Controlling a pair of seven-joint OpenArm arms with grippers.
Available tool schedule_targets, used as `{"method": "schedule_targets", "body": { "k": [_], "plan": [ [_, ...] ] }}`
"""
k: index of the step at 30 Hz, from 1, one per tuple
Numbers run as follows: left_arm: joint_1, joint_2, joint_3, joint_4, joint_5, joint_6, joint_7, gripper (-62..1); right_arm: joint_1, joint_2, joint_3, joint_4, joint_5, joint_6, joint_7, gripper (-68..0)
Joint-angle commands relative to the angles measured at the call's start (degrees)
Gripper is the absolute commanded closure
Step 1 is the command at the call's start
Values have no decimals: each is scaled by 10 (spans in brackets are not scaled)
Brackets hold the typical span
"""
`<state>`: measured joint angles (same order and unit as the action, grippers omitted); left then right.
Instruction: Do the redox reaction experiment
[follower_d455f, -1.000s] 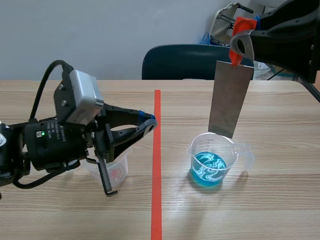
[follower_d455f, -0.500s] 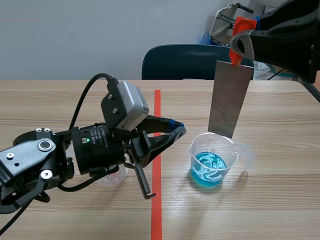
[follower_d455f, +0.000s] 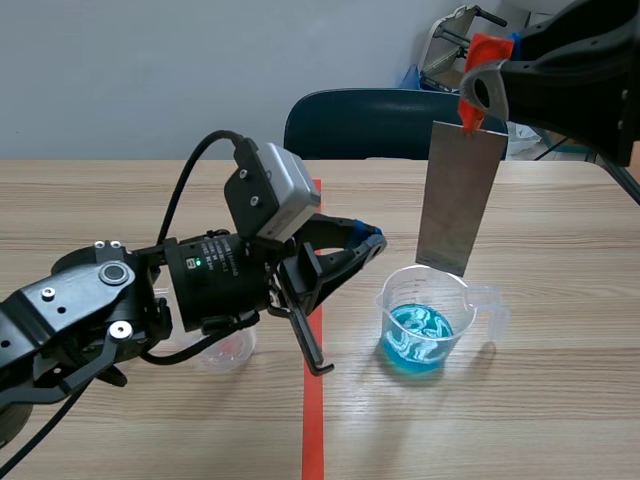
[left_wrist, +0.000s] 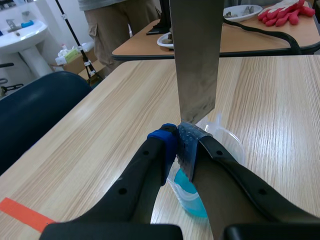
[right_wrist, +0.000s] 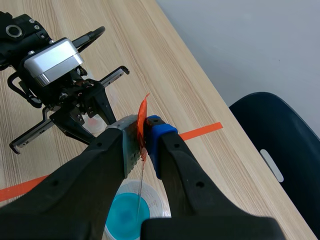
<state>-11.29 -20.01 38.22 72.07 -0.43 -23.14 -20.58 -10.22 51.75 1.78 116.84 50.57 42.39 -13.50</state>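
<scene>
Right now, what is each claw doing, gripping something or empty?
Left gripper: closed, holding nothing.
Right gripper: closed on the metal plate, which hangs over the beaker of blue liquid.

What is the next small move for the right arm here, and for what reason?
Probably lower the metal plate straight down into the cup. The right gripper holds it upright over the blue liquid, its lower edge near the rim and not yet dipped. The left gripper, shut, waits close to the cup.

The metal plate (follower_d455f: 458, 195) hangs above the beaker (follower_d455f: 425, 320), left tool (follower_d455f: 372, 243) just beside it.
</scene>
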Motion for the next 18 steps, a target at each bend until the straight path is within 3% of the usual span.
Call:
{"method": "schedule_targets", "body": {
  "k": [1,18],
  "plan": [
    [-3,8,-2,6,-6,1,-8,-25,5,0,0,5,6,3,10,-10],
    [0,6,-2,6,-6,1,-7,-28,5,0,0,5,6,3,10,-10]
  ]
}}
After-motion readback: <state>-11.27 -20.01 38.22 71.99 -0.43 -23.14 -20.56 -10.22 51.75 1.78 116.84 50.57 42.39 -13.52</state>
